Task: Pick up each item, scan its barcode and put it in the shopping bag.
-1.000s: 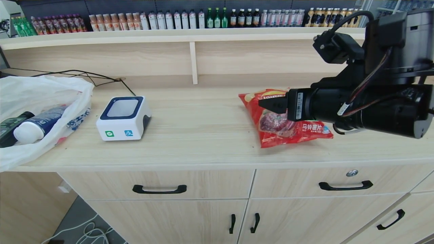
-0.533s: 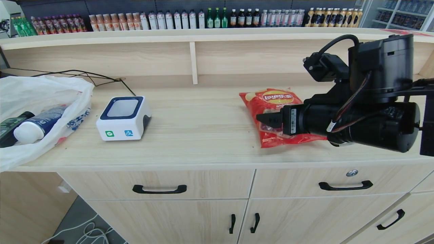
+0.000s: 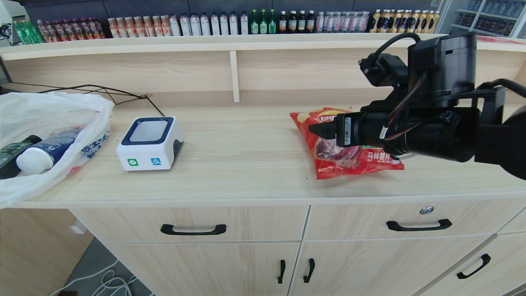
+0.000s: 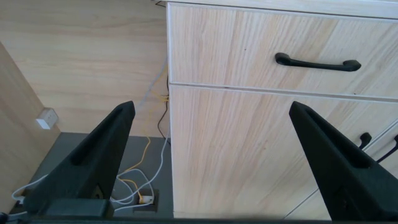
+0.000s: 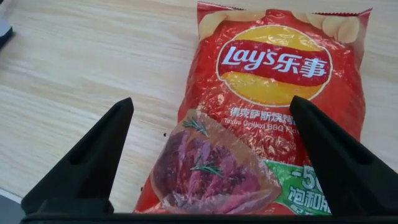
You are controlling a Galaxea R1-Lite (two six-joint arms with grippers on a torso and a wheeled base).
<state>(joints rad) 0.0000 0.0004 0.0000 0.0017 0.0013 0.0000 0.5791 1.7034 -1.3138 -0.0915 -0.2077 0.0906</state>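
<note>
- Head view: red chip bag (image 3: 349, 154) lies flat on the tabletop (image 3: 246, 172), robot's right side, top end twd the back wall.
- Right tool (image 3: 317, 129) sits over the bag's upper half, arm coming in from the right. It's side-on here, so the finger gap can't be read from this angle, and I can't tell if it touches the bag.
- White scanner (image 3: 150, 142) w/ a blue-rimmed window stands left of centre, well apart from the chips. A black cable (image 3: 123, 92) runs off behind it.
- Shopping bag (image 3: 61, 119), white plastic, lies slumped at the far left w/ its mouth open. Inside are a white-capped tube (image 3: 43, 152) and a dark item (image 3: 10, 156) just beside it.
- Rows of drink bottles (image 3: 263, 20) line the shelf behind.
- Left wrist view: left tool (image 4: 210, 106) is down below tabletop level, fingers spread wide, holding nothing. It faces the cabinet front (image 4: 249, 143), w/ a black drawer handle (image 4: 317, 62) and loose cables on the floor (image 4: 146, 183).
- Right wrist view: settles what the head view couldn't. The right tool (image 5: 210, 99) is spread wide, nothing gripped.
- The chip bag (image 5: 273, 118) shows between and beyond the 2 fingers, front face up, w/ bare tabletop (image 5: 81, 74) to one side.
</note>
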